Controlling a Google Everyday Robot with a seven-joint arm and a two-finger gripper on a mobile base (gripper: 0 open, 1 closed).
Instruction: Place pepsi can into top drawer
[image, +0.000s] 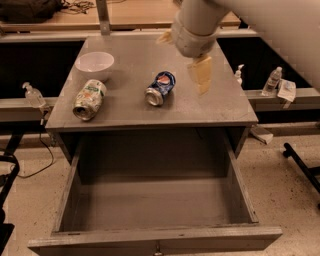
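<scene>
The pepsi can (160, 88) lies on its side on the grey cabinet top (222, 107), near the middle, its silver end toward me. The top drawer (155, 239) is pulled fully open below the cabinet top and nothing lies in it. My gripper (200, 75), pale yellow at the end of the white arm (197, 25), hangs over the cabinet top just right of the pepsi can, apart from it and holding nothing.
A green-and-white can (90, 99) lies on its side at the left of the top, with a white bowl (94, 64) behind it. Small bottles stand on side ledges at the left (32, 95) and right (272, 81). A black leg (300, 160) crosses the floor at right.
</scene>
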